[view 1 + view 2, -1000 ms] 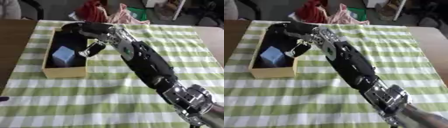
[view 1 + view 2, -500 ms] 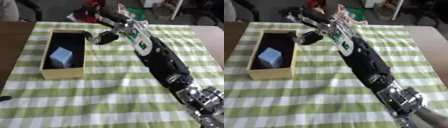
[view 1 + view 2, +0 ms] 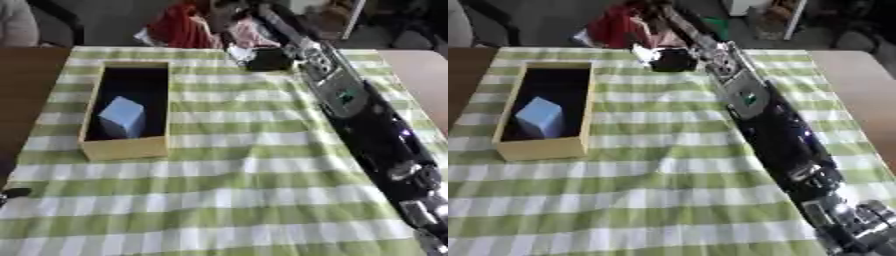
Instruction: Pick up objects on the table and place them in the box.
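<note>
A yellow open box (image 3: 125, 147) stands on the left of the green-and-white checked cloth (image 3: 227, 190). A pale blue block (image 3: 122, 116) lies inside it. My right arm (image 3: 350, 100) stretches from the lower right across the cloth to its far edge. There my right hand (image 3: 245, 15) hangs blurred above the edge, right of the box and apart from it. A black lump with a white bit (image 3: 262, 59) shows just below the wrist; whether it is held or part of the hand I cannot tell. A dark tip of my left hand (image 3: 12, 192) shows at the left edge.
A red and pink bundle (image 3: 184, 27) lies beyond the far edge of the table. Bare brown tabletop (image 3: 420, 75) flanks the cloth on the right and on the left. Dark furniture legs stand further back.
My right hand has swung from over the box's far end to the right and away, past the cloth's far edge. The black lump moved with it. The blue block stayed in the box.
</note>
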